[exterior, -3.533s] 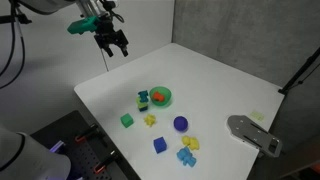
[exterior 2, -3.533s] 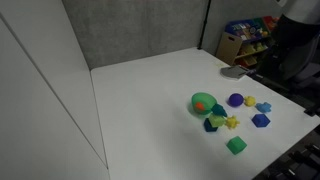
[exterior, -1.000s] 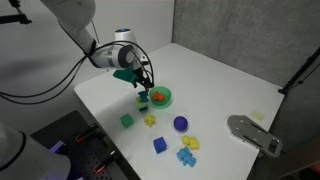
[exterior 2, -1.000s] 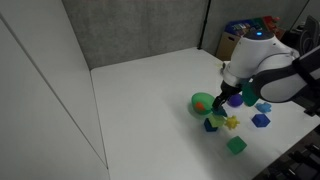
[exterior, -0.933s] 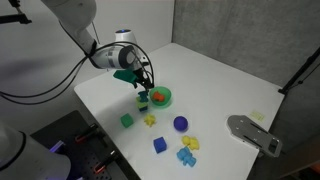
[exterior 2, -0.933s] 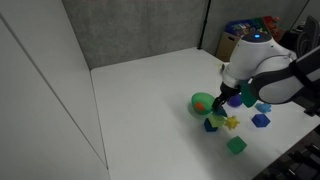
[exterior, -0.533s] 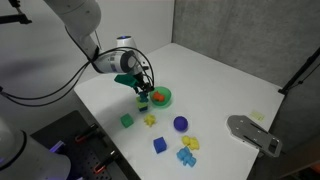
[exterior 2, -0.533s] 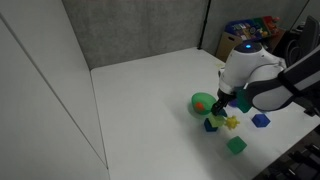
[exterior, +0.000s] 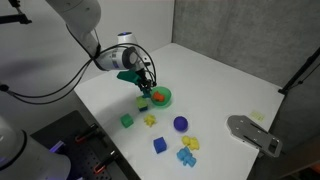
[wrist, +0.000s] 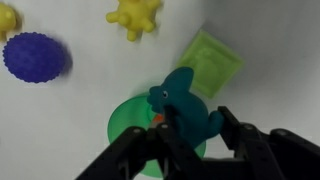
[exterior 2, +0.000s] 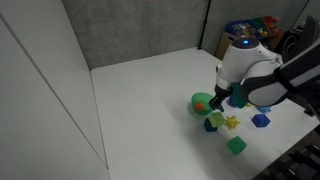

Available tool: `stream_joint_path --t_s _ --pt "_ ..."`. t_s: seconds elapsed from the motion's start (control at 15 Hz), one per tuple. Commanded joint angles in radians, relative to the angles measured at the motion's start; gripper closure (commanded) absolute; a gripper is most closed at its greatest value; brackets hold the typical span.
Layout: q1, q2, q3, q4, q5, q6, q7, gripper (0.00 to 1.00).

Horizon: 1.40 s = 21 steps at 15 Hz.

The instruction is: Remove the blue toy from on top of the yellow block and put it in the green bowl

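Blue toy (wrist: 185, 100) clamped in narrowed claw (wrist: 198, 128) | claw came down from high above desk | yellow block (wrist: 212, 62) bare just beyond | green bowl (wrist: 124, 122) beneath claw; likely only release left.

The table (exterior: 220, 90) is viewed from high up and well back in an exterior view, looking down over one corner; in an exterior view the table (exterior 2: 140, 110) is seen from lower, across its top toward a grey wall; the wrist view is pointed steeply down from close by, with the gripper (wrist: 193, 122) entering at the bottom edge; the green bowl (exterior: 163, 97) (exterior 2: 202, 103) (wrist: 125, 125) is shared by all three.
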Motion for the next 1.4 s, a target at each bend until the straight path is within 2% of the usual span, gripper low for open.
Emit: stream_joint_path --t_s 0.0,0.2,0.33,0.4,0.47,0.73,0.8,1.33 --pt "0.013 -0.028 -0.037 0.053 -0.029 -0.060 0.042 0.78" --pt "0.009 0.005 -0.073 0.136 -0.056 -0.094 0.075 0.83" --pt "0.001 0.024 -0.083 0.195 -0.056 -0.159 0.104 0.83" --pt "-0.010 0.025 -0.075 0.211 -0.043 -0.185 0.103 0.33" --pt "-0.013 0.027 -0.074 0.226 -0.048 -0.211 0.110 0.32" --pt "-0.027 0.018 -0.056 0.249 -0.047 -0.274 0.109 0.03" --pt "-0.030 0.013 -0.049 0.248 -0.044 -0.284 0.103 0.00" --pt "-0.085 -0.071 0.029 0.208 0.033 -0.352 0.024 0.00"
